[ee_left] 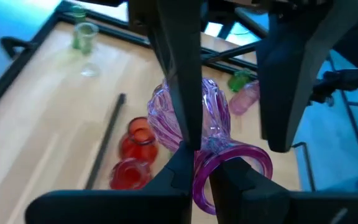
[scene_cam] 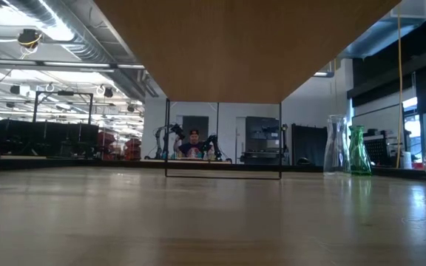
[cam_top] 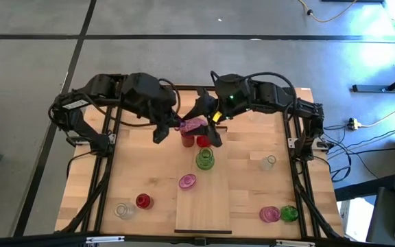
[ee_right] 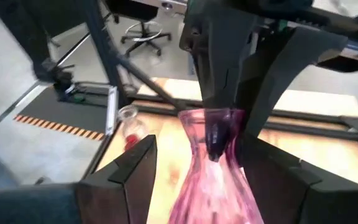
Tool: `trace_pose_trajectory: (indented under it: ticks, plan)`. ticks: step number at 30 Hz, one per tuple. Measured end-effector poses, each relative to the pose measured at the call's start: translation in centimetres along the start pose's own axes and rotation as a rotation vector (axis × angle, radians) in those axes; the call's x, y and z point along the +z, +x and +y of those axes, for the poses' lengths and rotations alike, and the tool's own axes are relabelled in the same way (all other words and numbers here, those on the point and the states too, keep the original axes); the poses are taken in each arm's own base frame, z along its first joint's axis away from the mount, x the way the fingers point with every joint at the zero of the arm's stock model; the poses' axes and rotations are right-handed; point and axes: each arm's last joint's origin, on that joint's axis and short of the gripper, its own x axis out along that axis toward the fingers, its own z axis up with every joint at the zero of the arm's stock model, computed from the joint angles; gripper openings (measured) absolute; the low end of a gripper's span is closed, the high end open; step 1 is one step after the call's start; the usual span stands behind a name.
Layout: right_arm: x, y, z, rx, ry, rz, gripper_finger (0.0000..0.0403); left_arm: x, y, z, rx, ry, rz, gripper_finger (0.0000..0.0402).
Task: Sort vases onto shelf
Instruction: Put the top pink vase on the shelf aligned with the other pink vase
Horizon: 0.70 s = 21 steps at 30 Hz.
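- The wooden worktop (cam_top: 252,199) stands on a grey tiled floor; the low view looks across it into a workshop hall with ceiling ducts, strip lights and a person far off.
- The shelf (cam_top: 203,206), a pale board paler than the worktop, lies down the middle. Two red vases (cam_top: 195,140) stand at its far end, a green vase (cam_top: 205,160) just nearer, then a pink one (cam_top: 187,182) at its left edge.
- Still off the board: a clear vase (cam_top: 123,210) and a red vase (cam_top: 142,201) near left, a pink vase (cam_top: 269,214) and a green one (cam_top: 289,213) near right, and a clear vase (cam_top: 269,162) at the right.
- Both arms meet over the far end of the shelf on one pink vase (cam_top: 195,124), held off the surface and tilted.
- The left pincer (ee_left: 201,163) is clamped together on the vase's flared rim.
- The right pincer (ee_right: 197,163) straddles the belly with its fingers apart; whether they press the glass I cannot tell.
- This looks like a handover. To do it well, the receiving pincer should grip firmly before the other lets go, since smooth glass slips easily.
- Then stand it upright beside the other pink one, clear of the red pair below.
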Motion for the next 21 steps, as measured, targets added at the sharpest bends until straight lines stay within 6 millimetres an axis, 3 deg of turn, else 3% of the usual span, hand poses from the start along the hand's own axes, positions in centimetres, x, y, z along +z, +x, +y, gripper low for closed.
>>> trace_pose_trajectory:
  ticks: [9, 17, 21]
  plan:
    - [-1.5, 1.6, -0.1, 0.068, 0.067, 0.123, 0.0223, 0.1, 2.1, -0.2, -0.06, 0.013, 0.046, 0.0023]
    - [-1.9, 1.9, -0.5, 0.005, 0.092, 0.151, 0.0223, 0.1, 1.5, -0.2, -0.049, -0.007, 0.062, 0.0022]
    - [-2.2, 2.0, -1.1, -0.005, 0.138, 0.171, 0.0223, 0.9, 0.8, -0.6, -0.065, 0.005, -0.014, 0.002]
